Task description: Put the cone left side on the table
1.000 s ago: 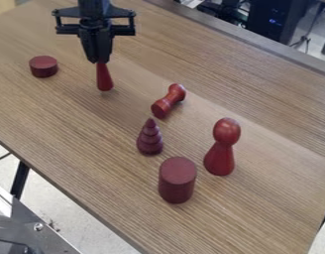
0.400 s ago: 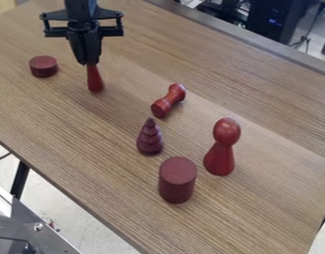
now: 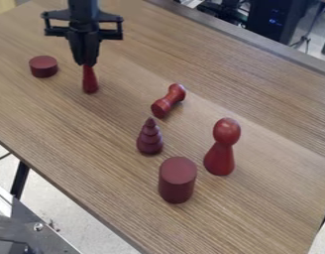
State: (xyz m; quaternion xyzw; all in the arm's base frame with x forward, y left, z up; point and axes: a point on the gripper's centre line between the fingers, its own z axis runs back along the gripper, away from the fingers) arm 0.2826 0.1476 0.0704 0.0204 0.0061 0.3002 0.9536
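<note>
At the left of the table [image 3: 72, 134], the disc [image 3: 43, 66] stood flat, near the cone [image 3: 90, 83]. The cone was upright under the gripper [image 3: 87, 63], whose fingers were drawn in narrow around its upper end. The task looked well along: the grasp was made and the cone was over the table's left part, though not at its far left edge. Left to do, it seemed, were settling the base, opening the fingers and lifting them clear. The tree [image 3: 150, 139], pin [image 3: 168, 100], cylinder [image 3: 177, 179] and pawn [image 3: 221, 147], all farther right, seemed to need no handling.

The arm [image 3: 83, 6] was cut off by the top edge, and the fingers hid the cone's tip. Whether the cone's base touched the wood or hung just above it was hard to tell. At the far right, the table ran out of view.
</note>
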